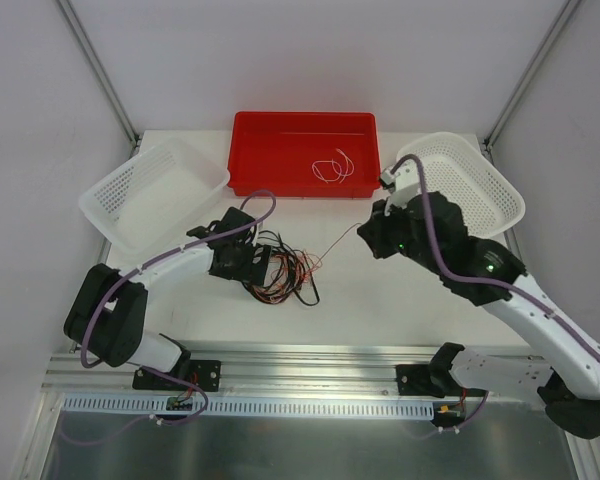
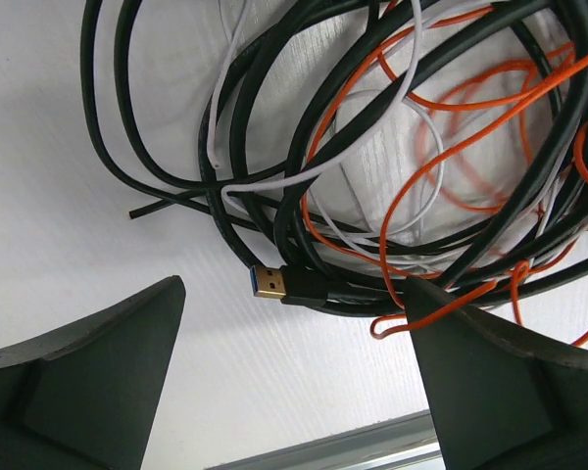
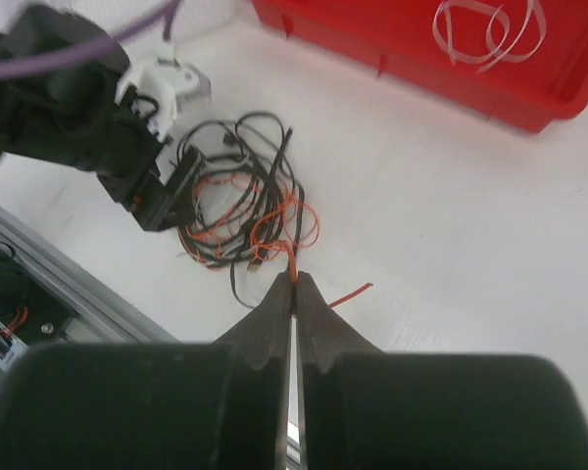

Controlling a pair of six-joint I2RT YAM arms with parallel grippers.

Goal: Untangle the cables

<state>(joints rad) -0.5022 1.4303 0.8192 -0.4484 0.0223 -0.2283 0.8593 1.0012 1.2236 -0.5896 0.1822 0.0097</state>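
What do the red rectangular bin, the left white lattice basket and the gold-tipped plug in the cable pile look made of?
Red rectangular bin: probably moulded plastic, smooth, slightly glossy, uniform colour. Left white lattice basket: probably plastic too, moulded mesh walls, matte. Gold-tipped plug: shiny gold-coloured metal shell, blue insert, black overmould that looks rubbery or plastic.

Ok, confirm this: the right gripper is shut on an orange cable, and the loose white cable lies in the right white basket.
Wrong on one point: the top view shows the white cable lying in the red bin, not the right basket. The right gripper is indeed shut on an orange cable.
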